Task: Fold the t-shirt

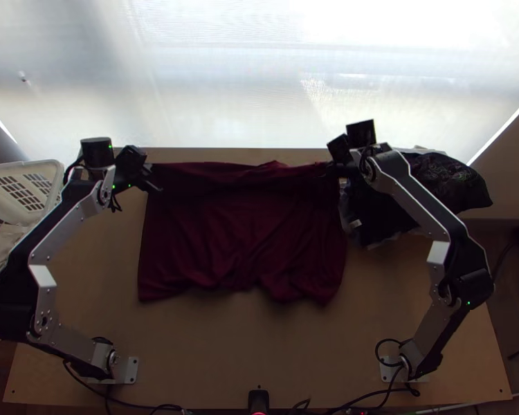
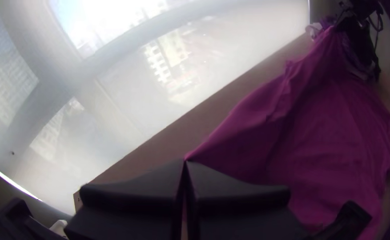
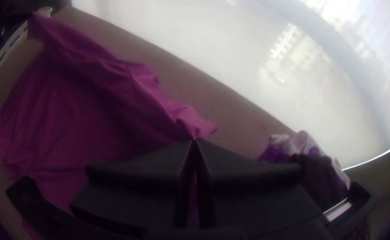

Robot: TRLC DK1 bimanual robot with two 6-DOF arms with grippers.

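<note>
Table (image 1: 259, 346) open nearside; left end effector (image 1: 155, 181), right end effector (image 1: 329, 170) clamped on t-shirt (image 1: 239, 242), far edge.

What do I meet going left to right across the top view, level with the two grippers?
White plastic basket → left gripper → maroon T-shirt → right gripper → heap of dark cloth.

Room for robot work; home or lab, can't tell which. Two silver-and-black robot arms (image 1: 69, 225) stand on flat metal plates (image 1: 131, 371) on light wooden table (image 1: 225, 360). Homely bits: white plastic basket with holes (image 1: 2, 173), heap of dark clothes (image 1: 446, 183). Thin pale blind (image 1: 225, 104), tall buildings (image 2: 174, 49) outside.
</note>
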